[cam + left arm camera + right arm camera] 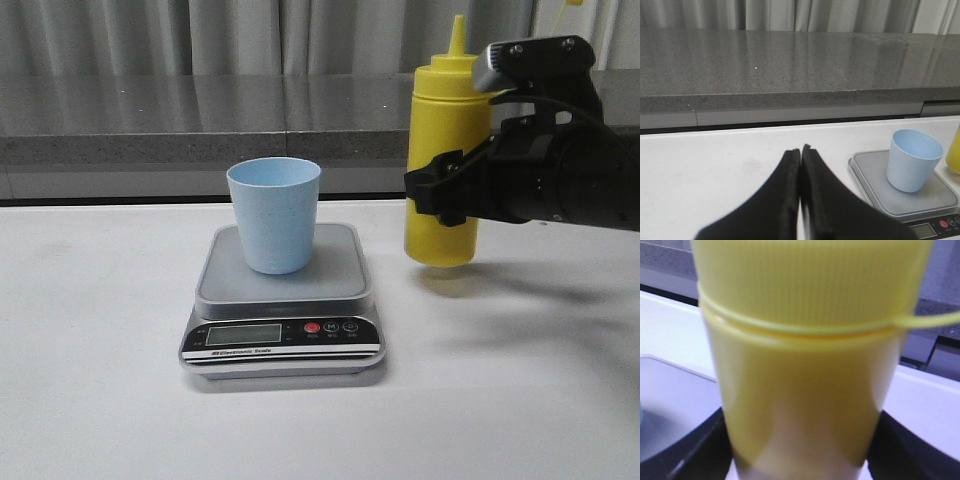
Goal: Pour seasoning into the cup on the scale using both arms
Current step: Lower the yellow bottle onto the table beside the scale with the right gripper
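My left pincer [800, 150] is pressed together and idle, cup [274, 214] on the scale [283, 292] platform, right pincer [447, 190] pinching the bottle [441, 150] upright at cup's 3 o'clock: careless tilt could clip the cup or overshoot the rim.

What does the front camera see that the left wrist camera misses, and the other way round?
Only the front view shows the right gripper clamped on the tall yellow plastic squeeze bottle, lifted off the white table beside the scale. Only the left wrist view shows the left gripper, its black fingers pressed together, holding nothing. Both show the light blue plastic cup standing upright on the grey digital scale.
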You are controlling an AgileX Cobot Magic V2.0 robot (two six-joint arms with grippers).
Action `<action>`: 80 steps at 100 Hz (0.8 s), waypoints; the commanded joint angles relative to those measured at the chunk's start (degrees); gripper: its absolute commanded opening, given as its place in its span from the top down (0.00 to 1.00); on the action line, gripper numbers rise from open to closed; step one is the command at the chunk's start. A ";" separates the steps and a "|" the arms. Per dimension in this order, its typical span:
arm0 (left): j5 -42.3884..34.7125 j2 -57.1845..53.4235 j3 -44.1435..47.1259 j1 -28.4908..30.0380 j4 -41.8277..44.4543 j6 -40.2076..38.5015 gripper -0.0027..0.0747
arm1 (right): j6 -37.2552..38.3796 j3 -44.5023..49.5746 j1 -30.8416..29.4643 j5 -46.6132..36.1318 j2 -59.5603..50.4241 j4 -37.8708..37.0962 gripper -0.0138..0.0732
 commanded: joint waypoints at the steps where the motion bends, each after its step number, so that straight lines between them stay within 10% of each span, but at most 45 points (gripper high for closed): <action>1: -4.37 0.37 -1.59 0.06 -0.24 -0.25 0.99 | -0.54 -1.20 -0.42 -6.84 -0.70 -0.62 0.51; 61: -4.37 0.37 -1.59 0.06 -0.24 -0.25 0.99 | -0.49 0.26 -0.42 -11.08 3.70 -2.55 0.49; 80: -4.37 0.37 -1.59 0.06 -0.24 -0.25 0.99 | -0.49 1.84 -0.42 -12.49 3.70 -2.49 0.23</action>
